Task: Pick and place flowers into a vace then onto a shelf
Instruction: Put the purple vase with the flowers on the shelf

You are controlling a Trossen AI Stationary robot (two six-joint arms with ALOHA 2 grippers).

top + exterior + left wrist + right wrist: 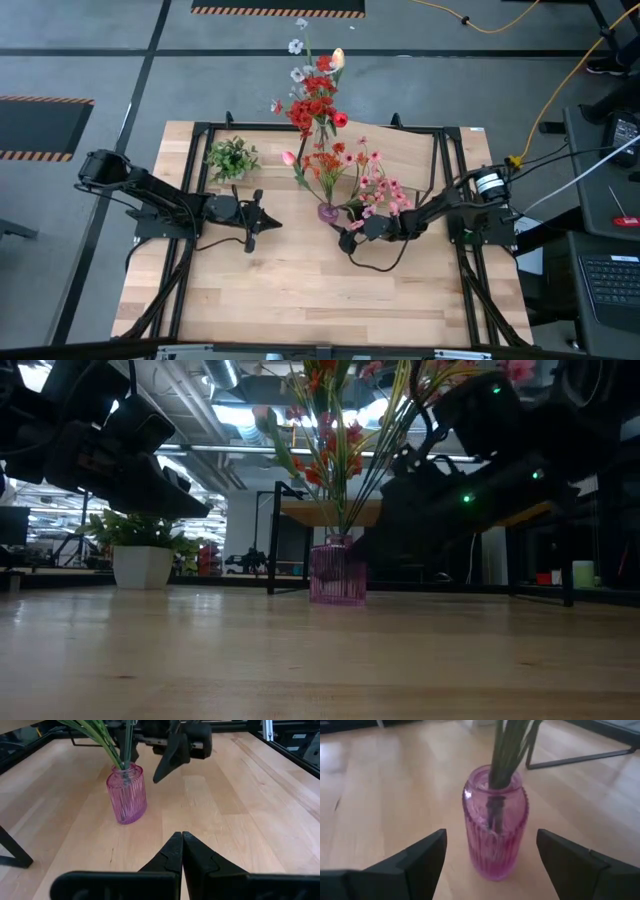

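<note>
A ribbed pink glass vase (328, 212) (338, 572) (127, 794) (495, 827) stands upright on its base on the tabletop. The flowers (318, 100) (335, 440) stand in it by their green stalks (507, 745), their red, orange and pink blooms fanning toward the far edge. My right gripper (350, 238) (491, 840) is open just right of the vase and low; its fingers stand on either side of the vase with gaps showing. My left gripper (266, 222) (181, 837) is shut, left of the vase and pointing at it. The shelf (300, 512) stands behind the vase.
A small green leafy tuft in a white pot (232, 158) (140, 555) stands at the far left of the table. Black legs of the shelf (580, 757) (12, 847) rise near the vase. Bare tabletop (300, 300) lies toward the near edge.
</note>
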